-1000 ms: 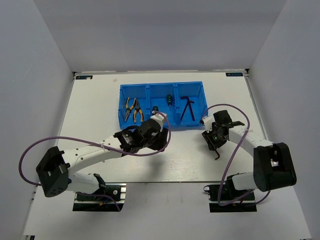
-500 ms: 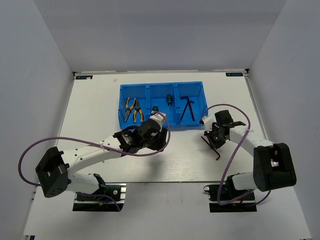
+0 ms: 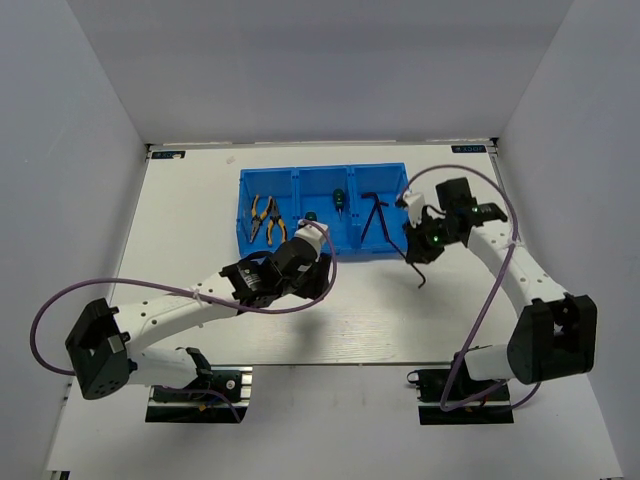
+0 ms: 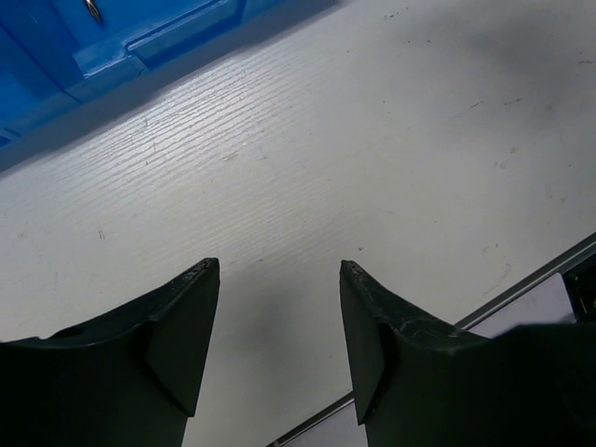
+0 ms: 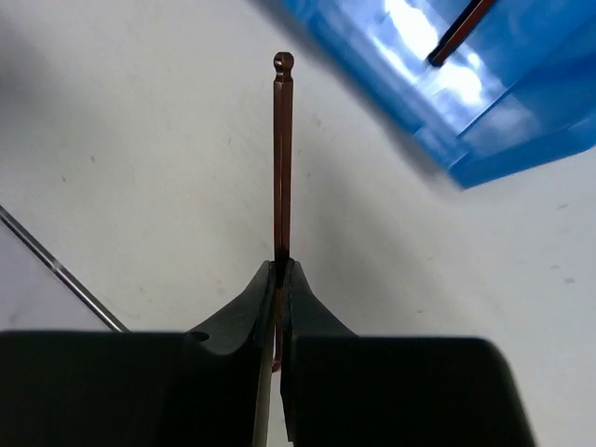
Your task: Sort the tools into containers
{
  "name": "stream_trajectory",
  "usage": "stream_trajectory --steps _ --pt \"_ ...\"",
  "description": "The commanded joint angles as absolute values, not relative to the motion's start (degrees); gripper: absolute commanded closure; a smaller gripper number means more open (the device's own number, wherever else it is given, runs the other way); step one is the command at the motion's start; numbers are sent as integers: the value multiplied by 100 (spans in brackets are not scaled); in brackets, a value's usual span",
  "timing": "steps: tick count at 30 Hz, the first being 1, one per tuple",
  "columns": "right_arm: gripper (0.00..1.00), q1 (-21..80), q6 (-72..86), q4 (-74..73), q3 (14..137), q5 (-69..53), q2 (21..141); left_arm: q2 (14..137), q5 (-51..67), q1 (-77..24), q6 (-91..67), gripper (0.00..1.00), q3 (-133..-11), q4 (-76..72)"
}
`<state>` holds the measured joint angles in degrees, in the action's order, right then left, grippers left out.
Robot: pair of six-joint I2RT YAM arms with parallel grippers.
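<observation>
The blue bin [image 3: 247, 205] lies across the far middle of the table. Yellow-handled pliers [image 3: 266, 220] lie in its left compartment, two green-and-black screwdrivers [image 3: 339, 201] in the middle one, dark hex keys [image 3: 374, 214] in the right one. My right gripper [image 3: 424, 248] hovers just off the bin's right end, shut on another hex key [image 3: 421, 272] that hangs below it. In the right wrist view this hex key [image 5: 282, 158] sticks straight out from the pinched jaws of the right gripper [image 5: 281, 265]. My left gripper [image 3: 315, 278] stands open and empty over bare table just in front of the bin.
Purple cables loop from both arms over the table. In the left wrist view the bin's front wall [image 4: 112, 51] runs along the top left, and a table edge strip [image 4: 549, 270] shows at the lower right. The bin's corner [image 5: 494, 121] shows in the right wrist view.
My right gripper has shut on the hex key, lifted it off the table and carried it toward the bin's right end. The left arm has stayed about where it was, still open.
</observation>
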<state>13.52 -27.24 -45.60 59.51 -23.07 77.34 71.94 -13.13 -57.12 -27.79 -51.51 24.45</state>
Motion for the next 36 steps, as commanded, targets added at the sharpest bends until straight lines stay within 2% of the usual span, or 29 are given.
stream_trajectory --steps 1,3,4,6,7,11,15,16,19,25,26,27,29,30,34,36 --pt "100 1397 -2207 -4255 6940 -2384 8249 6926 -1511 -5730 -2725 35 -5379 2479" --pt "100 1415 -1769 -4096 7337 -2181 8735 6926 -1581 -5730 -2725 35 -5379 2531" --pt "100 1424 -1680 -4035 8044 -2101 9389 6926 -1582 -5730 -2786 35 -5379 2583" --pt "100 1459 -1320 -4078 8758 -1881 9850 6926 -1652 -5730 -2786 35 -5379 2584" --pt "100 1468 -1197 -4122 8989 -1829 10479 6926 -1705 -5730 -2856 35 -5379 2584" --pt "100 1485 -888 -4464 10752 -1539 11572 6855 -1924 -5730 -3163 32 -5327 2707" --pt "55 1486 -923 -4324 10872 -1458 11716 6531 -2004 -5730 -3357 25 -5116 2707" --pt "51 1468 -914 -4342 10872 -1589 11690 6530 -2004 -5730 -3357 24 -5115 2707" --pt "42 1459 -932 -4351 10688 -1801 11470 6460 -2004 -5678 -3410 22 -5054 2707" --pt "41 1433 -870 -4395 9959 -2110 10461 6670 -2065 -5678 -3410 21 -5256 2777" --pt "36 1415 -844 -4386 9819 -1944 10302 6671 -2152 -5678 -3410 21 -5334 2830" --pt "29 1406 -809 -4281 9269 -1812 9727 6671 -2153 -5678 -3410 21 -5335 2891" --pt "16 1362 -764 -3992 8478 -1172 9318 6601 -2215 -5625 -3410 21 -5335 2839" --pt "13 1362 -791 -3868 7977 -978 8725 6601 -2215 -5625 -3410 21 -5274 2839" --pt "10 1345 -940 -3683 6536 -231 7516 6601 -2092 -5625 -3410 18 -5212 2716" --pt "10 1336 -975 -3630 6215 -124 7024 6679 -2092 -5625 -3410 18 -5290 2716"
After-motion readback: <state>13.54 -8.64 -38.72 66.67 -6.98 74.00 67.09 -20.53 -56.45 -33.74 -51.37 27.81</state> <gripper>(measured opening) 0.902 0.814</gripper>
